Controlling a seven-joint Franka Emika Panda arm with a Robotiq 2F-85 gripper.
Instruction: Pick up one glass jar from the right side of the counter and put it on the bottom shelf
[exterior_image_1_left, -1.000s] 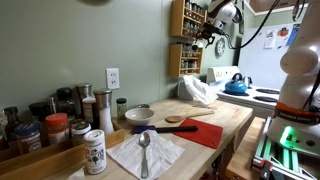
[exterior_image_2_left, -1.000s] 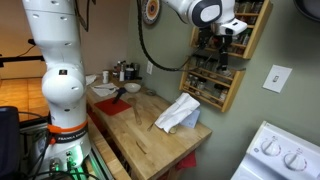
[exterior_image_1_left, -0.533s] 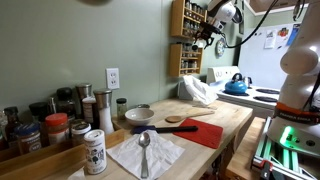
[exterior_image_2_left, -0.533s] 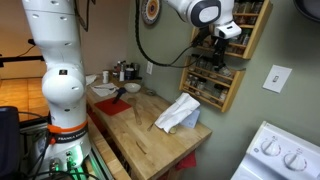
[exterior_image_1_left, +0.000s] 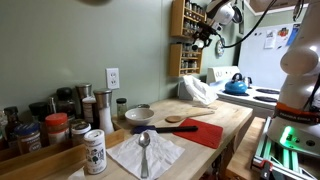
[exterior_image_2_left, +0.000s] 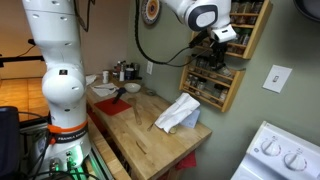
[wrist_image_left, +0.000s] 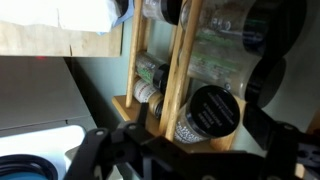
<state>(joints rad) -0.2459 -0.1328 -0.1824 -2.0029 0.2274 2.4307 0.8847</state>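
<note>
No legible text on the spice jars (wrist_image_left: 213, 110) or the white shaker (exterior_image_1_left: 95, 152), except partly legible text on one jar's lid.

A metal spoon (exterior_image_1_left: 144, 150) lies on a white napkin (exterior_image_1_left: 166, 152); a white labelled tin (exterior_image_1_left: 95, 152) stands just beside them; a wooden spoon (exterior_image_1_left: 183, 119) lies next to a red mat (exterior_image_1_left: 207, 132); a crumpled white cloth (exterior_image_2_left: 181, 112) (shown in both exterior views) sits near the white stove (exterior_image_1_left: 262, 96), which carries a blue kettle (exterior_image_1_left: 236, 85).
</note>
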